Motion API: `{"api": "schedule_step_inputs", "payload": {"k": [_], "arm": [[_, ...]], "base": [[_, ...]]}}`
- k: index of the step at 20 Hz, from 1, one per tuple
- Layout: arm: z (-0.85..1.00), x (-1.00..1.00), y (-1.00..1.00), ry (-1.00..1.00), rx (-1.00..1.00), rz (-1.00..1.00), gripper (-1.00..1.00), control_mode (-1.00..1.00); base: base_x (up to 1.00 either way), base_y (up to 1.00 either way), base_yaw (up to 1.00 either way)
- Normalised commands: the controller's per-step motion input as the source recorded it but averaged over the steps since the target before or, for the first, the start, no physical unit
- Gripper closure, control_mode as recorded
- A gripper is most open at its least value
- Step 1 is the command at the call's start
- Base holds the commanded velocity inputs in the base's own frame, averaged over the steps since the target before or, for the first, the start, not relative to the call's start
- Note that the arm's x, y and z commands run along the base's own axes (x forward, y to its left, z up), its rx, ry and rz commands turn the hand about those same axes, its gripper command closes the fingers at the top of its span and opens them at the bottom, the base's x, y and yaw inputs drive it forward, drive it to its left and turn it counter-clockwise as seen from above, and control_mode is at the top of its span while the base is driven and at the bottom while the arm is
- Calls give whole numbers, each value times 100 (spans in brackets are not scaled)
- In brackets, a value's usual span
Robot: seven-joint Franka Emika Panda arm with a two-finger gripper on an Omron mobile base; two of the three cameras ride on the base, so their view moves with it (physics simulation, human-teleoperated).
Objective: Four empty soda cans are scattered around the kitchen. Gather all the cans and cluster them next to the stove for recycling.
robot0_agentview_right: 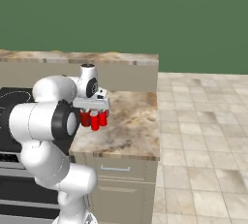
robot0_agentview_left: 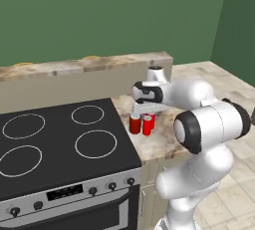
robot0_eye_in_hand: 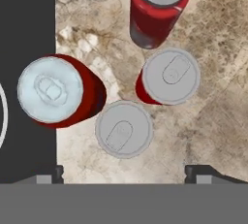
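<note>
Several red soda cans (robot0_eye_in_hand: 123, 128) stand upright in a tight cluster on the tan counter, right beside the black stove (robot0_eye_in_hand: 24, 24). In the left base view the cans (robot0_agentview_left: 141, 124) sit just off the stove's (robot0_agentview_left: 60, 139) right edge. The right base view has the cluster (robot0_agentview_right: 94, 120) under the hand. My gripper (robot0_eye_in_hand: 125, 173) hangs open directly above the cans, pointing down, with nothing between its fingers. It shows over the cluster as well in the left base view (robot0_agentview_left: 142, 110) and the right base view (robot0_agentview_right: 95, 109). The leftmost can (robot0_eye_in_hand: 51, 89) appears against the stove's edge.
The counter (robot0_agentview_right: 131, 121) runs on to the right of the cans and ends at a tiled floor (robot0_agentview_right: 203, 136). A raised ledge (robot0_agentview_left: 89, 67) backs the stove and counter. Black knobs (robot0_agentview_left: 112, 186) line the stove's steel front.
</note>
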Motion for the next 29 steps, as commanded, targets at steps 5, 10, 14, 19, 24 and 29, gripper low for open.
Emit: {"api": "schedule_step_inputs", "payload": {"k": [5,10,14,19,24,29], "arm": [[23,-35,-3,0,0,-7,-100,-100],[18,-44,-2,0,0,-5,-100,-100],[11,-48,-3,0,0,-1,-100,-100],[2,-54,-5,0,0,0,-100,-100],[0,-57,-4,0,0,0,-100,-100],[0,-62,-5,0,0,0,-100,-100]], "base": [[0,0,0],[0,0,0],[0,0,0],[0,0,0],[0,0,0],[0,0,0]]}}
